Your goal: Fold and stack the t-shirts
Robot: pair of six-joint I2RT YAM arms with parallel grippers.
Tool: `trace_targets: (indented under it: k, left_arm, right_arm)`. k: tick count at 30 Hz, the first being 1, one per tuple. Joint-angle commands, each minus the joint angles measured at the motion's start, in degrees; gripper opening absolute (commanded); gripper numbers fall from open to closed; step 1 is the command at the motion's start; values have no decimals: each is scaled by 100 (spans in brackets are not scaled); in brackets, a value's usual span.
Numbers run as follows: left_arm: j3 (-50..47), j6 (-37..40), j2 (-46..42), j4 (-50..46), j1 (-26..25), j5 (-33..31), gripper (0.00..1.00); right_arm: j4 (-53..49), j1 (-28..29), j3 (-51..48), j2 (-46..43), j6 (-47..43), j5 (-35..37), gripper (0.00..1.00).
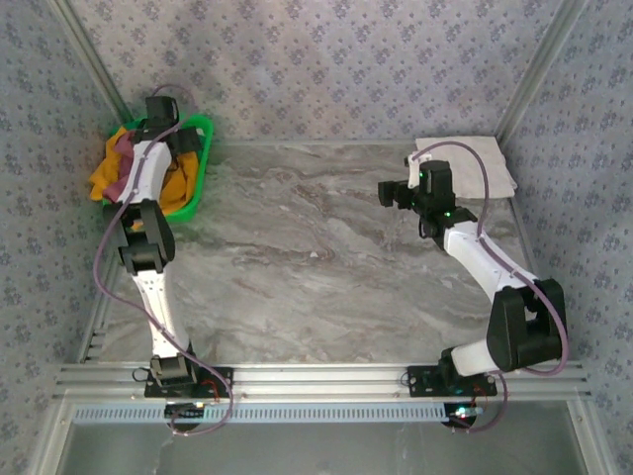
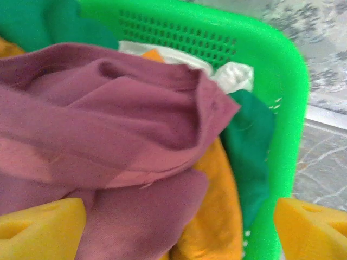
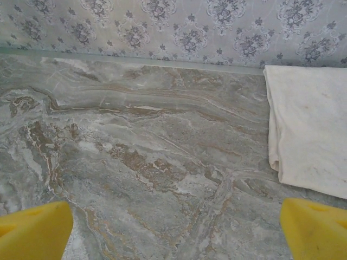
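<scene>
The maroon t-shirt [image 2: 108, 119] lies crumpled on top of the pile in the green basket [image 2: 284, 108]. Beneath it the mustard-orange t-shirt [image 2: 217, 211] pokes out; from above it [image 1: 107, 178] spills over the basket's left rim. My left gripper [image 2: 176, 235] hovers open just over the maroon cloth, its yellow fingertips [image 2: 40, 230] spread wide with nothing between them. Over bare marble at the right, my right gripper [image 1: 399, 186] hangs open, holding nothing, yellow fingertips [image 3: 32, 230] wide apart.
The basket [image 1: 198, 163] sits at the table's back left corner and also holds green cloth [image 2: 249, 135] and white cloth [image 2: 233, 76]. A folded white cloth [image 1: 475, 163] lies flat at the back right, beside my right gripper. Patterned walls enclose the table [image 1: 297, 257].
</scene>
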Motion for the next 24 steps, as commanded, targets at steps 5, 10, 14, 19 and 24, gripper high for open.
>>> trace_targets:
  k: [5, 10, 14, 19, 24]
  left_arm:
    - [-1595, -250, -1530, 508, 151, -495, 94]
    - [-2058, -361, -1535, 526, 522, -279, 94]
    - [-2134, -304, -1355, 710, 700, -11, 93]
    - [-1813, -56, -983, 722, 704, 262, 73]
    - [-1789, -18, -1198, 850, 656, 312, 18]
  right_arm:
    - [-180, 88, 158, 5, -3, 120, 100]
    - [-149, 239, 207, 146, 28, 102, 100]
    - [-162, 357, 244, 228, 55, 136, 100]
    - [-206, 461, 304, 284, 13, 205, 100]
    - [-276, 522, 367, 264, -40, 265, 100]
